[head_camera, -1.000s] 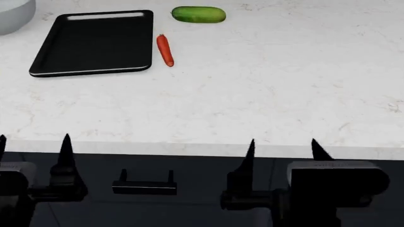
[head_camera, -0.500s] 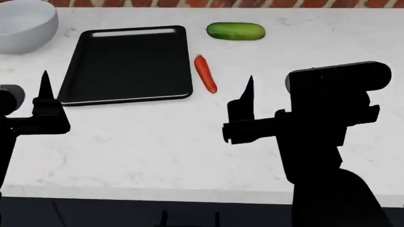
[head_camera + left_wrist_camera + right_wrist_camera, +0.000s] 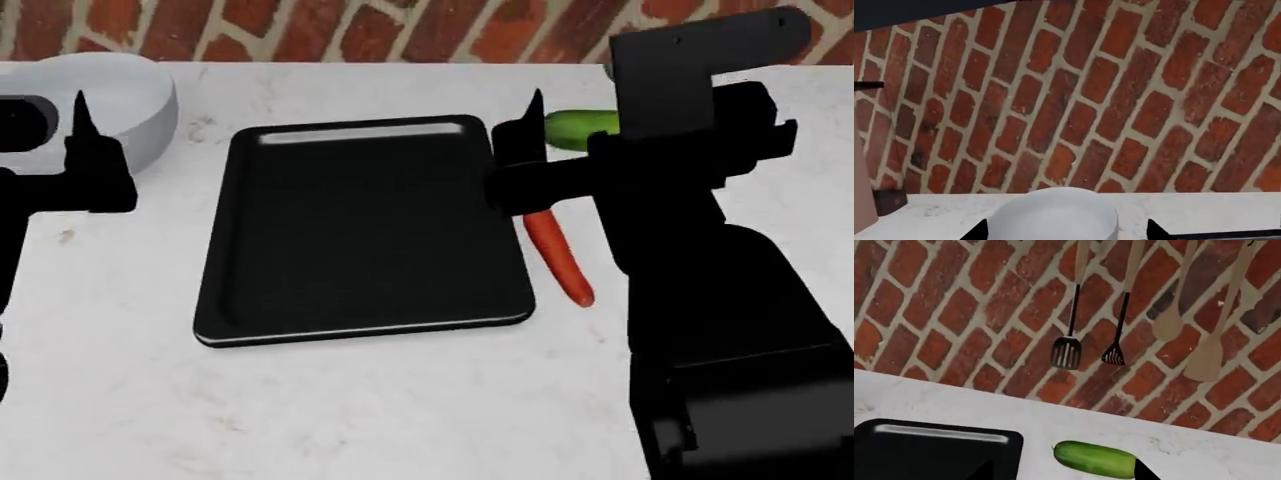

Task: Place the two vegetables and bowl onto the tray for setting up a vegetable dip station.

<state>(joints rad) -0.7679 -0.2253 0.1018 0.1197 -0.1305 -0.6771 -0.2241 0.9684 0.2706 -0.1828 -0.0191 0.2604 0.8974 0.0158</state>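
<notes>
Nothing on the tray (image 3: pixel 360 240) yet, it sits bare mid-desk (image 3: pixel 334 420). Bowl (image 3: pixel 134 95) at the tray's 10 o'clock against the brick wall (image 3: pixel 1087 100), my left gripper (image 3: pixel 1066 231) aimed straight at it, jaws spread, empty. Carrot (image 3: pixel 558 255) lies just off the tray's 3 o'clock edge, long axis running 12 to 6, roughly parallel to that edge. Cucumber (image 3: pixel 1095 459) at the tray's 1 o'clock, long axis 9 to 3, dead ahead of my right gripper (image 3: pixel 1061 471), jaws spread, empty. Right arm is nearer both vegetables, left nearer the bowl. Utensils (image 3: pixel 1121 330) hang on the wall, irrelevant
</notes>
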